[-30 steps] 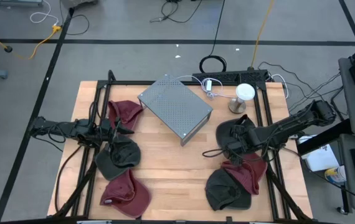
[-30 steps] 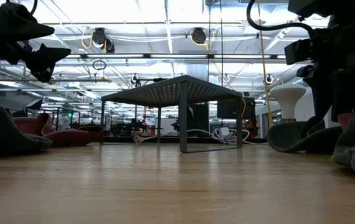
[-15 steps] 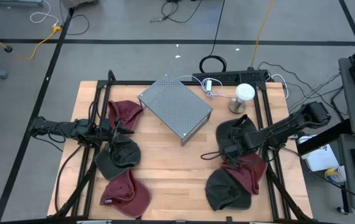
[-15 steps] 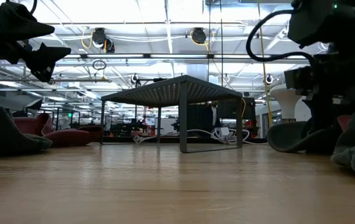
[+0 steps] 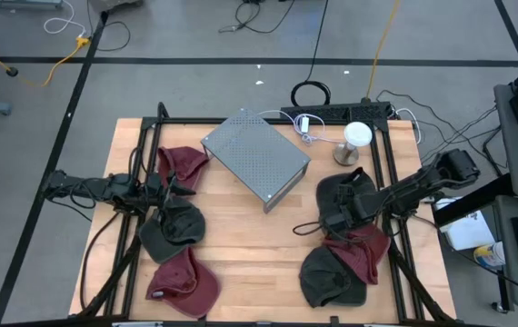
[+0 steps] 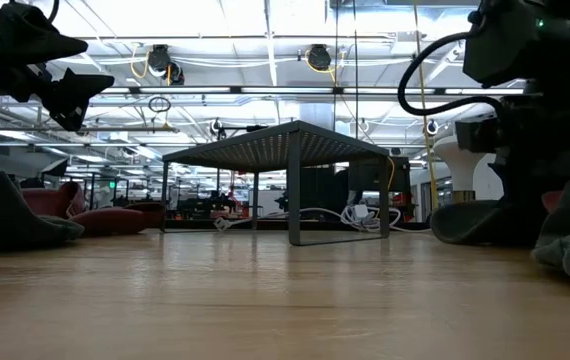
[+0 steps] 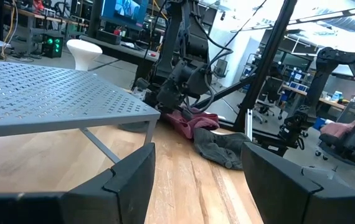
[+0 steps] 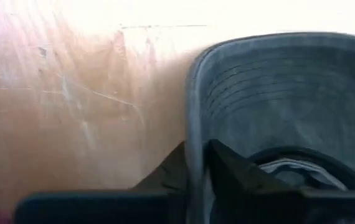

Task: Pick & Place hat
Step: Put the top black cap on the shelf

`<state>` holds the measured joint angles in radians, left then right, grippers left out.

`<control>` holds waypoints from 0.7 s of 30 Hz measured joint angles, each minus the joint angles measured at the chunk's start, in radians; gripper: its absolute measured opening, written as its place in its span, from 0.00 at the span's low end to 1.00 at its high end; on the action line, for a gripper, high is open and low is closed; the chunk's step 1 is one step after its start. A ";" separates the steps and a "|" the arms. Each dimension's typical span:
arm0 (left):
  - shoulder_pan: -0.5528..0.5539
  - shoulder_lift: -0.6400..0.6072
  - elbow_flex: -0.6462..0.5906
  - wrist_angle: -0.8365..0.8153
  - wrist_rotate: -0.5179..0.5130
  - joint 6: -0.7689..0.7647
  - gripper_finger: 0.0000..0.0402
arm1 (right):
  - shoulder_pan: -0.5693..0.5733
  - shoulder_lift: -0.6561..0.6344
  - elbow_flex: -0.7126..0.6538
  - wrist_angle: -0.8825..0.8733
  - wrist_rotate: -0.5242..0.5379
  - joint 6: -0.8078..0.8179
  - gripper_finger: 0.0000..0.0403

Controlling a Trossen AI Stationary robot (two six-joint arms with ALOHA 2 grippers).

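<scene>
A dark grey hat [image 5: 343, 193] lies on the wooden table at the right. My right gripper [image 5: 333, 218] is down at its near-left edge and shut on it; the right wrist view shows the hat's brim [image 8: 277, 93] just ahead of the gripper [image 8: 195, 160]. In the low view the hat [image 6: 475, 220] rests on the tabletop under the right arm. My left gripper [image 5: 174, 186] hangs open over the left side, between a maroon hat [image 5: 182, 165] and another dark grey hat [image 5: 170, 232]; nothing is between its fingers [image 7: 131, 180]. My right gripper pinches the edge of the dark grey hat's brim [image 8: 193, 134] between its two fingers. The fingers come from above, slanting in from the table's right side, one on each face of the brim. The hat lies on the table.
A grey perforated metal stand [image 5: 256, 156] sits at the table's middle far side, with a white mushroom-shaped object [image 5: 355, 138] to its right. A maroon hat [image 5: 359, 250] and a dark grey hat [image 5: 332, 277] lie at the near right, a maroon hat [image 5: 184, 283] at the near left. Bare wood lies in the middle.
My right gripper has gone down onto the dark grey hat and a little toward the table's left edge. The hat has stayed on the table.
</scene>
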<state>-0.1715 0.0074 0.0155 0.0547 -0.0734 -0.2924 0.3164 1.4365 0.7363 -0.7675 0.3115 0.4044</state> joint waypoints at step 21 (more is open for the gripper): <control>0.000 0.000 0.000 0.000 0.000 0.000 0.60 | 0.015 -0.079 0.321 -0.401 0.020 0.026 0.01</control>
<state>-0.1715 0.0074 0.0154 0.0551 -0.0731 -0.2924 0.3311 1.3575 1.0569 -1.1687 0.3313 0.4303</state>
